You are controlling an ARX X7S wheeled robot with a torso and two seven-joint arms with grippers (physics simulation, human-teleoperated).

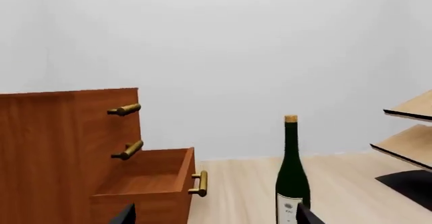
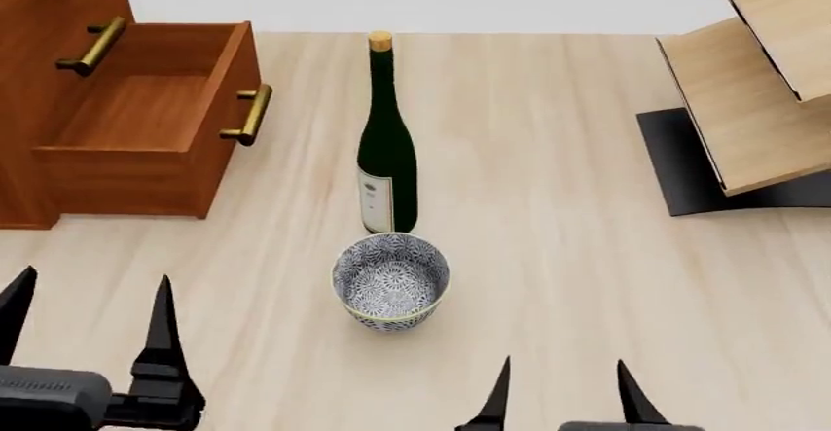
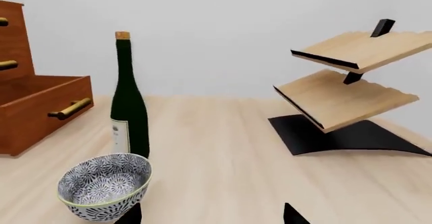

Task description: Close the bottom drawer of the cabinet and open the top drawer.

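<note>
We see our left claw spread wide and holding nothing, low at the near left of the table. Our right claw is likewise open and bare. Ahead of the left one stands the cabinet, its bottom drawer pulled out, its top drawer shut. Between the claws sits a bowl, with a bottle just behind it. A rack stands far right.

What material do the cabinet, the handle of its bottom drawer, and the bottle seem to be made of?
The cabinet looks like reddish-brown wood with a satin finish: grain lines show on its side. The bottom drawer has a handle that seems to be brass or brass-coloured metal, with a golden sheen. The wine bottle appears to be dark green glass, glossy, with a paper label.
</note>
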